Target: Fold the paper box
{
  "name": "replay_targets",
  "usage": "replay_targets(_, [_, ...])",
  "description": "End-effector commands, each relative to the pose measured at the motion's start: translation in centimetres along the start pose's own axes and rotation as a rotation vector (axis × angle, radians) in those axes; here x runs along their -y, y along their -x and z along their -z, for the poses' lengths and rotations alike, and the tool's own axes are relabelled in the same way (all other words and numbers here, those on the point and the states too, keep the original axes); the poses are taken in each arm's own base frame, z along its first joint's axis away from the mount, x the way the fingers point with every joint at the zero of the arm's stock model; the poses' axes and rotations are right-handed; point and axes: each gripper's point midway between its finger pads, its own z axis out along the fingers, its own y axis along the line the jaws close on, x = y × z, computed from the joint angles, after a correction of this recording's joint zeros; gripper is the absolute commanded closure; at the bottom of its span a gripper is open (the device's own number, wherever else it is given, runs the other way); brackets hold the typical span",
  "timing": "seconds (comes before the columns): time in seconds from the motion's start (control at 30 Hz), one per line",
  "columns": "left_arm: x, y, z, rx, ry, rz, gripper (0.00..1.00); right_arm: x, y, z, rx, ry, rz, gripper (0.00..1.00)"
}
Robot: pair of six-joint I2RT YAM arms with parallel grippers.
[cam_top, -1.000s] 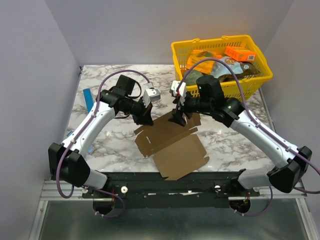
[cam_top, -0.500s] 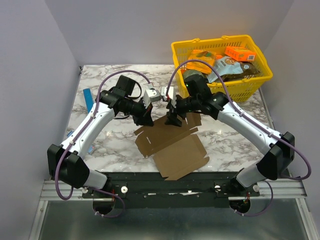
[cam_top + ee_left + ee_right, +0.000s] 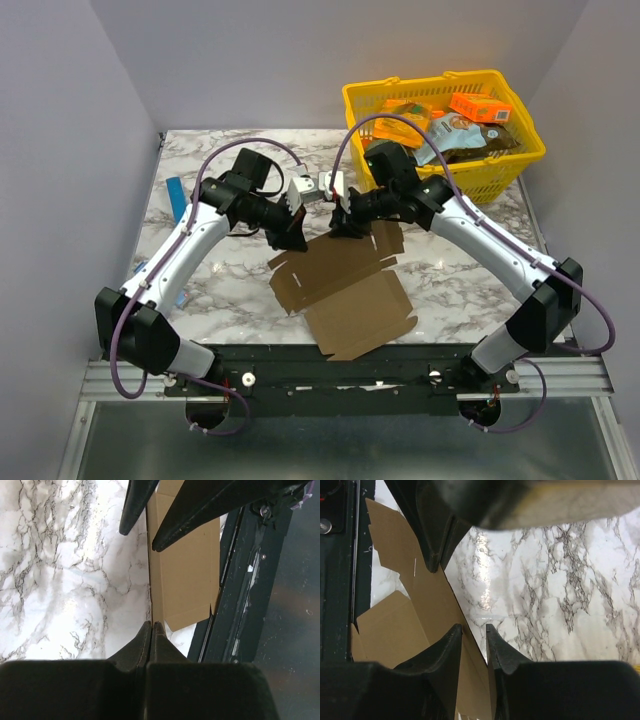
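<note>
The paper box lies opened out on the bench, in the middle toward the arm bases, its far edge meeting the 2 claws. The left claw is pressed together on that edge at its left end. The right claw sits just beside it to the right, its fingers narrowly spread astride the same edge, with a gap showing. From both claws the sheet stretches toward the near side, so the fold likely turns on the right claw clamping before either arm draws the edge over.
</note>
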Motion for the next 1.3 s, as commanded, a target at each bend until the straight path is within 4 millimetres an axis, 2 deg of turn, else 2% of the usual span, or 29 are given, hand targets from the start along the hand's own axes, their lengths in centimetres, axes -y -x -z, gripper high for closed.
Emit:
replay_targets(0.0, [0.2,1.7,0.5,0.023,-0.005,-0.037,1.00,-1.5,-1.3,-0.3,-0.045,0.087,-0.038,0.68])
replay_targets(0.23, [-0.4,3.0,1.0,0.023,0.026,-0.060,1.00,-1.5,-2.2,-0.5,-0.057,0.103,-0.061,0.69])
replay_targets(0.4, [-1.6,4.5,1.6,0.034,0.085,-0.093,1.00,-1.8,-2.4,-0.1,-0.059,0.110,-0.078,0.80])
replay_targets(0.67, [-3.9,7.0,2.4,0.081,0.211,-0.129,0.86,-2.3,-3.2,0.0,-0.071,0.104,-0.144,0.89])
replay_targets(0.77, [-4.9,7.8,2.6,0.099,0.259,-0.139,0.69,-2.4,-4.0,-0.1,-0.085,0.088,-0.167,0.99])
replay_targets(0.8, [-5.0,8.0,2.7,0.106,0.269,-0.135,0.56,-2.4,-4.3,-0.1,-0.093,0.078,-0.174,0.99])
replay_targets(0.83, [-5.2,8.2,2.8,0.112,0.281,-0.136,0.49,-2.5,-4.5,0.0,-0.095,0.074,-0.181,0.99])
replay_targets(0.93, [-6.0,9.4,3.5,0.154,0.343,-0.143,0.34,-2.6,-4.9,-0.1,-0.092,0.059,-0.197,0.99])
replay_targets(0.97, [-7.1,10.1,4.1,0.171,0.410,-0.149,0.29,-2.6,-5.0,0.0,-0.086,0.041,-0.205,0.99])
replay_targets(1.03, [-7.7,11.0,5.6,0.207,0.487,-0.159,0.15,-2.0,-5.5,0.3,-0.098,-0.016,-0.216,0.99])
replay_targets(1.1, [-8.8,12.4,8.0,0.279,0.609,-0.164,0.02,-1.0,-6.0,1.0,-0.103,-0.110,-0.230,0.99])
replay_targets(1.13, [-9.3,12.5,9.2,0.315,0.653,-0.132,0.02,-0.5,-6.1,1.3,-0.103,-0.151,-0.233,0.99])
replay_targets(1.17, [-9.9,12.7,9.6,0.358,0.688,-0.126,0.01,0.3,-5.7,1.5,-0.081,-0.204,-0.234,0.99])
replay_targets(1.2, [-9.6,13.0,11.5,0.409,0.752,-0.121,0.01,0.8,-6.5,2.3,-0.098,-0.278,-0.239,0.99])
replay_targets(1.23, [-9.7,12.9,12.3,0.448,0.785,-0.097,0.01,1.3,-6.5,2.6,-0.089,-0.320,-0.245,0.99])
replay_targets(1.27, [-10.3,11.8,12.0,0.492,0.808,-0.037,0.01,1.9,-6.0,2.9,-0.058,-0.361,-0.243,0.99])
